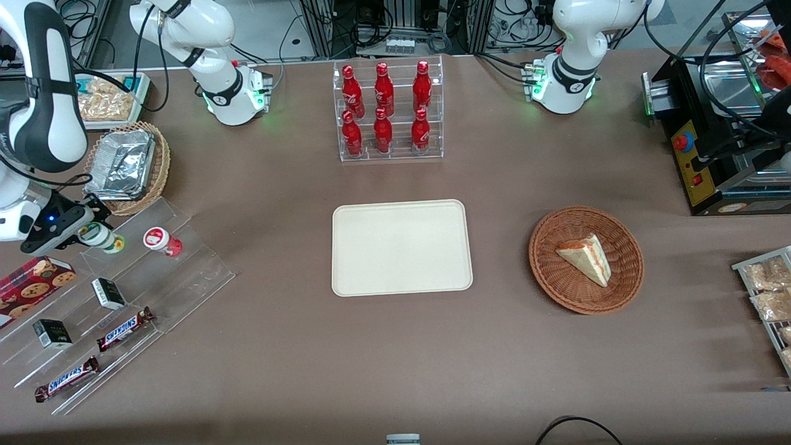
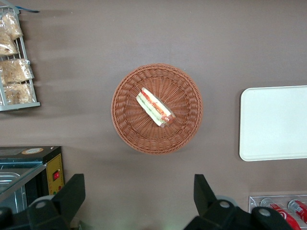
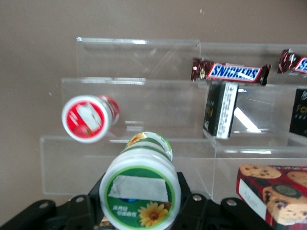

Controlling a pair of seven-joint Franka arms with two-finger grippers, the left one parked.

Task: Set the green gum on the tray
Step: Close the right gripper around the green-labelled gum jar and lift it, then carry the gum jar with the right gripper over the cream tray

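Note:
The green gum (image 1: 106, 239) is a small bottle with a white lid and green label, at the top step of the clear acrylic stepped stand (image 1: 185, 278), toward the working arm's end of the table. My right gripper (image 1: 91, 230) is shut on the green gum, with a black finger on each side of its lid (image 3: 141, 194). The bottle looks tilted. A similar red gum bottle (image 1: 162, 241) stands beside it on the next step down and also shows in the right wrist view (image 3: 88, 118). The cream tray (image 1: 401, 247) lies bare at the table's middle.
The stand also holds Snickers bars (image 1: 123, 329), small black boxes (image 1: 108, 293) and a cookie box (image 1: 31, 281). A wicker basket with foil trays (image 1: 126, 167) is near the gripper. A rack of red cola bottles (image 1: 389, 111) and a wicker basket with a sandwich (image 1: 586, 259) flank the tray.

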